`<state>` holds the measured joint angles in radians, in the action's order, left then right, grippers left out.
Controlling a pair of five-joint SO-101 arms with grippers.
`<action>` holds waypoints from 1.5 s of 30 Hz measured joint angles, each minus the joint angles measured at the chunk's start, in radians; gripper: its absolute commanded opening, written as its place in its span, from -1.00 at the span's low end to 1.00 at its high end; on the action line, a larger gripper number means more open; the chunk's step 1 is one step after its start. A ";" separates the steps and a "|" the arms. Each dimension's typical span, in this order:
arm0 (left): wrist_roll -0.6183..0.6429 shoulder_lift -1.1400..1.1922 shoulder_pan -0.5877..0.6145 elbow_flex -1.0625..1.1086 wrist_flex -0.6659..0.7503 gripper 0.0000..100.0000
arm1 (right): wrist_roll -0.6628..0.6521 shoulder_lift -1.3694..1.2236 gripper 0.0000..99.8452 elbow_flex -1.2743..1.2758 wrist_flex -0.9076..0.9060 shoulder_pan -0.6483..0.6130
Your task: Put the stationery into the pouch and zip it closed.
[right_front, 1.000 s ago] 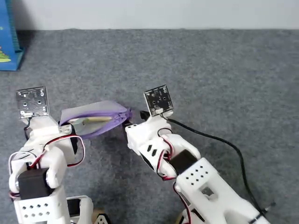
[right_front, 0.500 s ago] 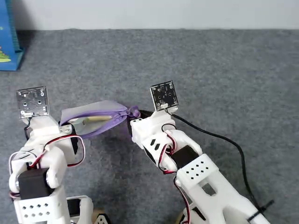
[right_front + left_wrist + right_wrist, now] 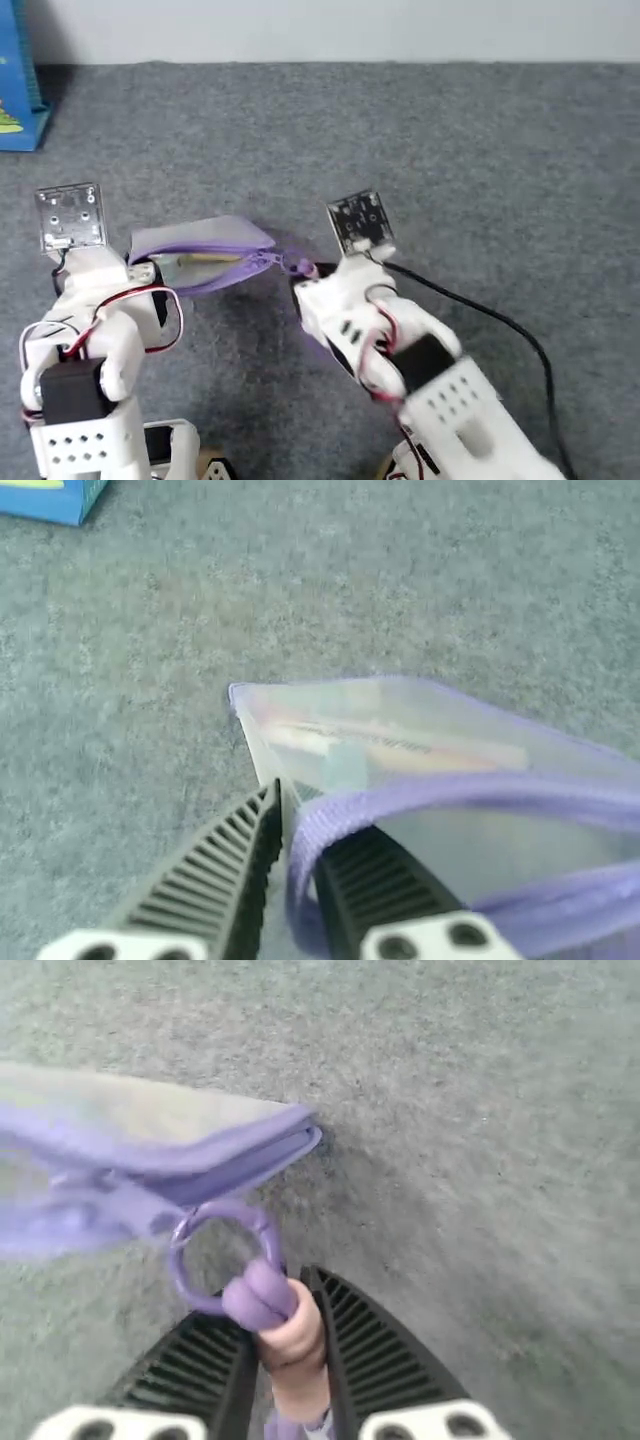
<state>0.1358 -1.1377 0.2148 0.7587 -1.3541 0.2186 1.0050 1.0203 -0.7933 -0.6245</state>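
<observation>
At the far left edge of the grey felt table cover [image 3: 450,150] stands a blue box [image 3: 15,90], well apart from everything else. The left gripper [image 3: 150,272] [image 3: 297,815] has its two ribbed fingers [image 3: 235,850] drawn almost together, pinching the left end of the pouch [image 3: 200,250] [image 3: 400,750] at its purple zip band, which passes up between the fingers. The pouch, clear-walled with purple trim, stretches between the two grippers with its left corner lifted. Through its wall a long pale pencil-like piece of stationery [image 3: 205,258] [image 3: 380,742] lies lengthwise inside. Near the left gripper the two purple bands stand apart; how far the zip is run I cannot tell. At the pouch's right end a purple ring [image 3: 295,265] [image 3: 222,1250] hangs from the zip, and on it a small pink and purple pull [image 3: 275,1325]. The right gripper [image 3: 312,278] [image 3: 272,1295] is closed tight on that pull, the ring just beyond its fingertips. A black cable [image 3: 480,310] trails off to the right
</observation>
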 measured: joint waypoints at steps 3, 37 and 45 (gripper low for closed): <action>0.000 0.002 -0.006 0.014 0.060 -0.84 | -0.032 0.152 -0.98 0.000 -0.141 -0.038; -0.078 0.002 -0.647 -0.143 0.057 -0.56 | 0.026 0.787 -0.98 0.002 -0.465 -0.267; -0.255 -0.012 -0.591 -0.292 -0.183 -0.56 | 0.031 0.802 -0.98 0.002 -0.466 -0.189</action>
<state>-0.1189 -1.1500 -0.3759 0.4672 -1.5367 0.2493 1.8075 1.0219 -1.2597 -0.8132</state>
